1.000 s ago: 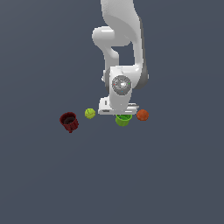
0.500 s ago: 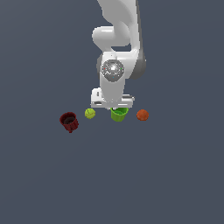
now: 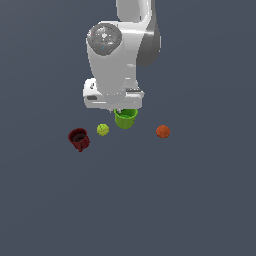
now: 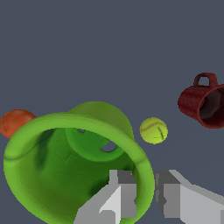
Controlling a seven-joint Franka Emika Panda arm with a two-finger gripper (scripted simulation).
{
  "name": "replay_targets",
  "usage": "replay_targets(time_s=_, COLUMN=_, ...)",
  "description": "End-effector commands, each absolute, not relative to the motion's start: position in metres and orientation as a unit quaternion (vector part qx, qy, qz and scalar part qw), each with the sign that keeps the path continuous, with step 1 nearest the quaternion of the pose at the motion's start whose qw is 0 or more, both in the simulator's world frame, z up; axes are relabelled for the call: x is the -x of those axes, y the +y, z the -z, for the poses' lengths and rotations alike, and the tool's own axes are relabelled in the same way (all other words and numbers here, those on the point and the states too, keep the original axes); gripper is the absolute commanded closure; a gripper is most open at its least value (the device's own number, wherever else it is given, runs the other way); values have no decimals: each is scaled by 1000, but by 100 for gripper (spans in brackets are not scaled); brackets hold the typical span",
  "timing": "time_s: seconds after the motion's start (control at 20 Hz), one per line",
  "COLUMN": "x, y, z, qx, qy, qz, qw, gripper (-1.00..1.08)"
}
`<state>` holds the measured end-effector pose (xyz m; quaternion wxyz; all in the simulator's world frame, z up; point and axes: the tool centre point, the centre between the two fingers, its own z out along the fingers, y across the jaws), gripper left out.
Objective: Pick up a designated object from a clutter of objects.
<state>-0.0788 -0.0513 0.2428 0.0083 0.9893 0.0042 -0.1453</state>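
Wrist view first: the lime-green cup (image 4: 65,170) fills the lower left of the picture, mouth toward the camera, its darker green inside plain to see. The gripper (image 4: 144,192) is pinched on the cup's rim, one grey finger (image 4: 120,192) inside the wall, the other just outside it, and the green rim runs between them. The jaws stand narrow, only the wall's thickness apart.

Over to the exterior view: the cup (image 3: 125,118) hangs directly beneath the white arm's hand (image 3: 113,95), its top edge tucked up under the gripper body, and it sits higher in the picture than the other items. Whether its base is clear of the dark grey floor (image 3: 200,200) cannot be told from this angle.

Round it lies the rest of the clutter. The yellow-green ball (image 3: 103,130) is near the cup, toward the exterior view's left. The dark red cup (image 3: 79,139) stands farther to that side, beyond the ball, upright with its handle showing in the wrist view. The orange ball (image 3: 163,131) rests apart, on the exterior view's right.
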Motion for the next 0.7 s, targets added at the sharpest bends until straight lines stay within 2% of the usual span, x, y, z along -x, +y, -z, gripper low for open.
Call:
replay_targets(time_s=0.0, x=76, y=-64, z=-269, qx=-989, qy=4, qz=145, qw=8, gripper=108)
replay_targets(time_s=0.65, x=60, y=-121, z=-382, qx=-989, qy=4, qz=146, qw=9, gripper=108)
